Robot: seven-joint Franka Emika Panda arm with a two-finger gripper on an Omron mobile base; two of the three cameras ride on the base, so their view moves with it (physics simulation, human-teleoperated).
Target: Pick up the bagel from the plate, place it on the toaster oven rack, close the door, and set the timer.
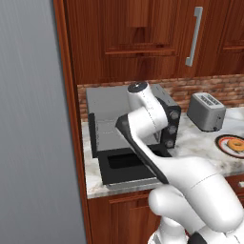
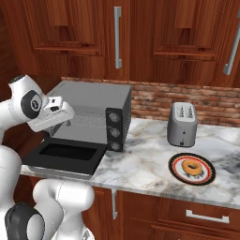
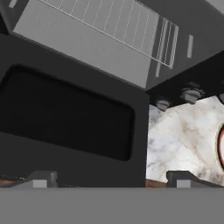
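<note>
Golden-brown ring bagel is seen lying on the red-rimmed round plate in the left base view, unpicked. In the right base view, the black glass-windowed door hangs open on the marble surface. In the hand view, the end effector is spread empty before the silver wire rack; every step is judged outstanding.

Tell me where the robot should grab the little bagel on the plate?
Probably from straight above. The bagel lies flat in the middle of the plate, so its sides sit low against the plate. The open tool could come down with its fingers on two opposite outer edges of the ring. The toaster stands behind the plate, so a low approach from the back looks blocked.
</note>
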